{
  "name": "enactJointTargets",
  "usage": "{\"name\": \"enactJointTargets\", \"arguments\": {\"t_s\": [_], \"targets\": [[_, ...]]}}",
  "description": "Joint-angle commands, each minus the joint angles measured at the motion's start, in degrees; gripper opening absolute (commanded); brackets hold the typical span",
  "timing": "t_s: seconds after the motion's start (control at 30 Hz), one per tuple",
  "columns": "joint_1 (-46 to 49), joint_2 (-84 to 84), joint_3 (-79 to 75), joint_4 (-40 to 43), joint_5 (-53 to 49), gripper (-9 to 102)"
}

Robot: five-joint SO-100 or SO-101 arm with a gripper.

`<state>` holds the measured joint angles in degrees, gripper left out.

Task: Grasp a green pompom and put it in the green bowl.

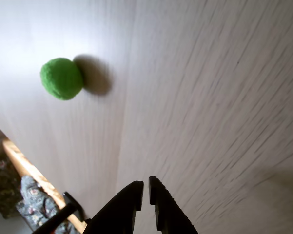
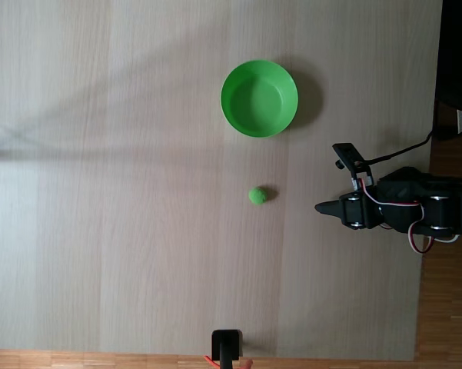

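Clearly pre-grasp: tool (image 1: pixel 146 187) pressed together and empty, well apart from green pompom (image 2: pixel 257 195) lying on bare desk (image 2: pixel 123 231) near green bowl (image 2: pixel 259 98); next, likely spreading, reaching left in fixed view, lowering around ball

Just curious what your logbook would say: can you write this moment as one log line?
stage: approach | gripper: shut, empty | small fuzzy green pompom: on pale wooden table, apart from gripper | round green plastic bowl: empty
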<state>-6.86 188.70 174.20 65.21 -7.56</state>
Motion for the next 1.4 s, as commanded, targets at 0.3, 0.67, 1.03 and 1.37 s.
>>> {"name": "enactJointTargets", "arguments": {"t_s": [0.3, 0.67, 1.03, 1.37], "targets": [[-0.1, 3.3, -0.3, -0.8, -0.3, 0], [0.1, -13.3, -7.6, -2.5, -0.3, 0], [0.1, -41.7, -19.7, -21.4, -0.3, 0], [-0.5, -70.9, -38.0, -31.9, -0.4, 0]]}}
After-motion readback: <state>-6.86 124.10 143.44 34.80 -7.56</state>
